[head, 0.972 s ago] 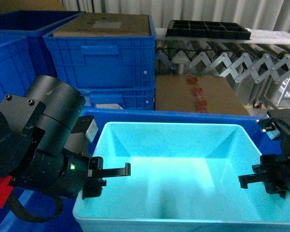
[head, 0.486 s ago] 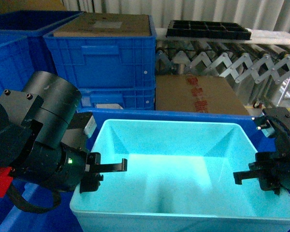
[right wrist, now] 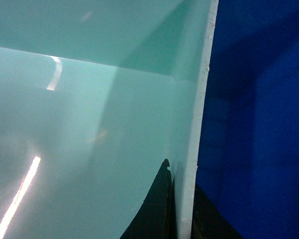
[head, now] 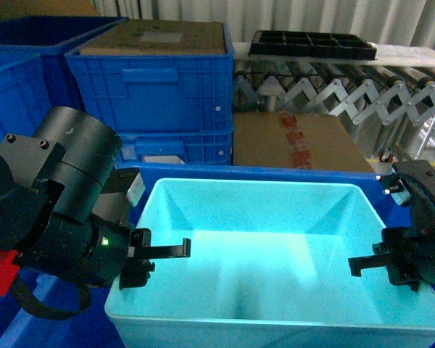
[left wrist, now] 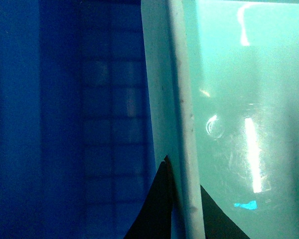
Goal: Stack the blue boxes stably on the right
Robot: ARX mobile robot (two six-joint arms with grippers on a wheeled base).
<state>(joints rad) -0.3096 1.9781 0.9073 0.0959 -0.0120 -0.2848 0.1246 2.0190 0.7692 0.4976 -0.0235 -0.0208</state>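
Straddling opposite rims of the turquoise tub, which sits inside a dark blue crate, the left gripper and right gripper each pinch a wall, and uneven lifting could tilt it loose.

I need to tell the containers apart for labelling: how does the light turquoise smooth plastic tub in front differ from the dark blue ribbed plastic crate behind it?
The light turquoise smooth plastic tub is pale and glossy; the dark blue ribbed plastic crate is deep blue. The tub's walls are smooth and tapered; the crate's walls carry ribs. The tub is open and empty, while the crate's top is covered by a brown board. Both are rectangular plastic containers.
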